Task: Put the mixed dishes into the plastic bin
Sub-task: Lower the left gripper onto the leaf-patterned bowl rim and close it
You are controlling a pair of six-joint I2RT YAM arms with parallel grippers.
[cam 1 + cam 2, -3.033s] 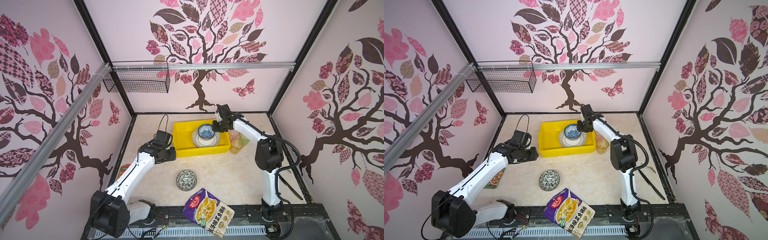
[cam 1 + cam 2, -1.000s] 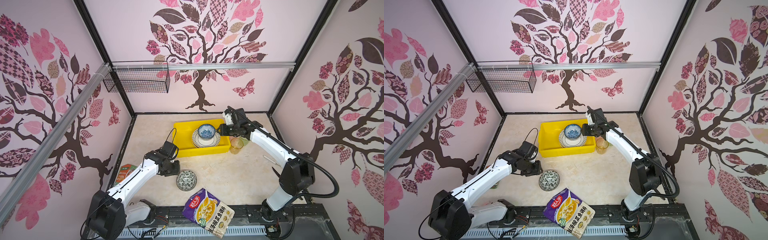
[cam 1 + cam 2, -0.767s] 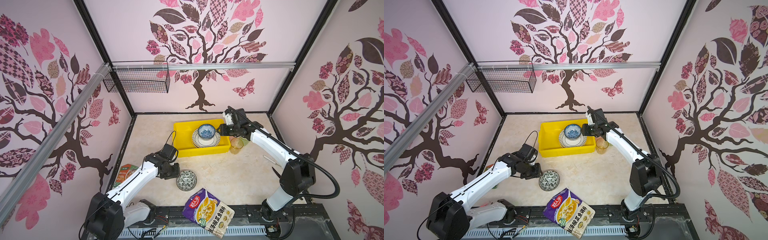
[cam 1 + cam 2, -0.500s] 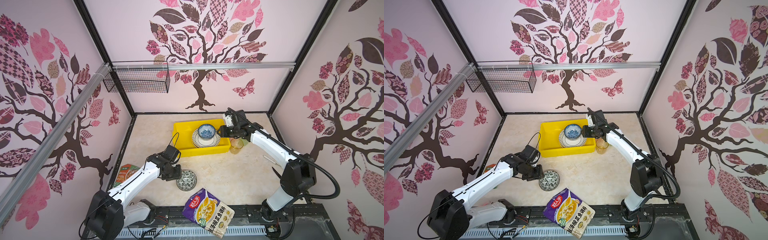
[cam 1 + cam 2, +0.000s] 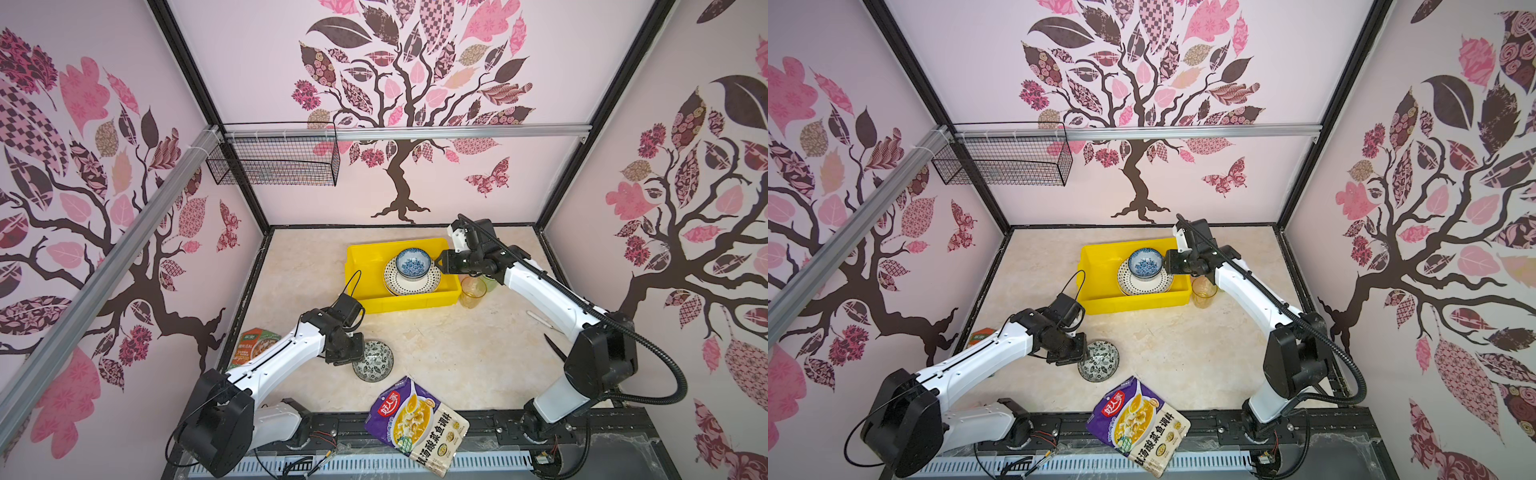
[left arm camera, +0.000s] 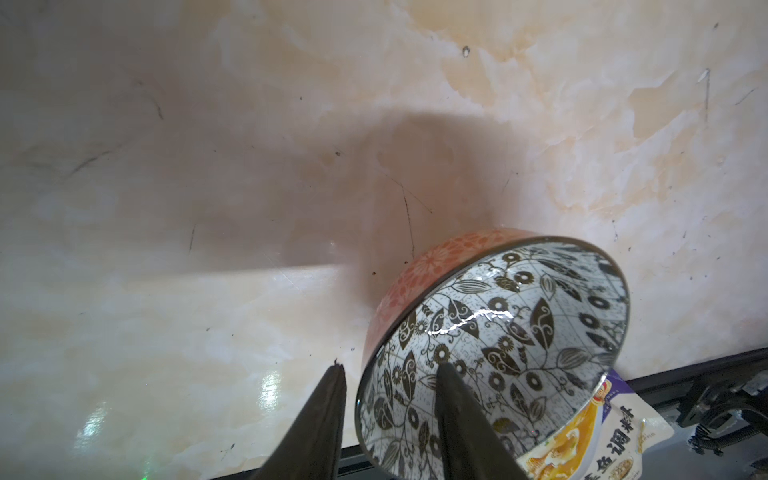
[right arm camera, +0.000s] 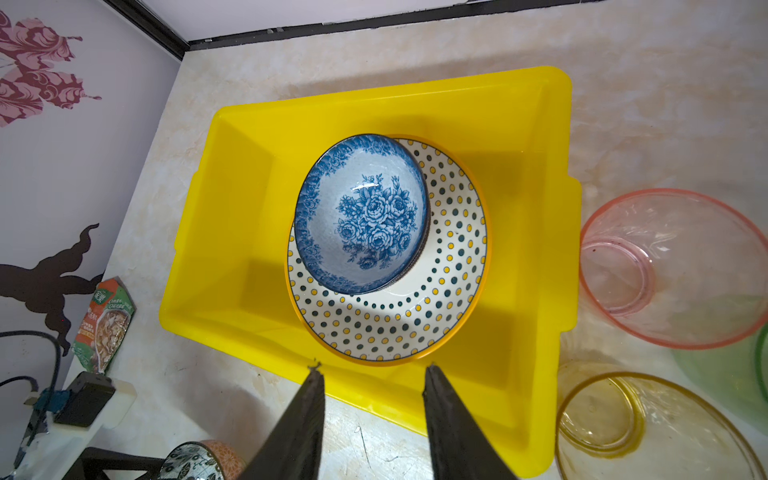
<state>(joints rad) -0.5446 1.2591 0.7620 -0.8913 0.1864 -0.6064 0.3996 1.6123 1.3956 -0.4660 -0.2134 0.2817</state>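
Note:
The yellow plastic bin [image 5: 415, 303] [image 7: 232, 208] holds a dotted, yellow-rimmed plate [image 5: 411, 284] [image 7: 395, 324] with a blue floral bowl [image 5: 412, 262] [image 7: 361, 212] on it. My right gripper [image 5: 442, 264] [image 7: 372, 370] hangs open and empty over the bin's right wall. Beside that wall stand amber [image 5: 472, 291] [image 7: 648, 432], pink [image 7: 673, 266] and green [image 7: 723, 374] tumblers. A black-and-white leaf-patterned bowl [image 5: 372, 360] [image 6: 498, 332] sits on the table in front. My left gripper [image 5: 357, 353] [image 6: 390, 368] is open, straddling its rim with one finger inside and one outside.
A purple food pouch [image 5: 415, 419] lies over the front edge, just in front of the bowl. A green-orange seasoning packet [image 5: 255, 345] lies by the left wall under my left arm. A black wire basket [image 5: 274, 160] hangs at the back left. A thin white stick [image 5: 540, 321] lies at the right.
My left gripper has moved forward and down to the black-and-white bowl and now straddles its rim. My right gripper has moved up and sideways at the bin's right wall.

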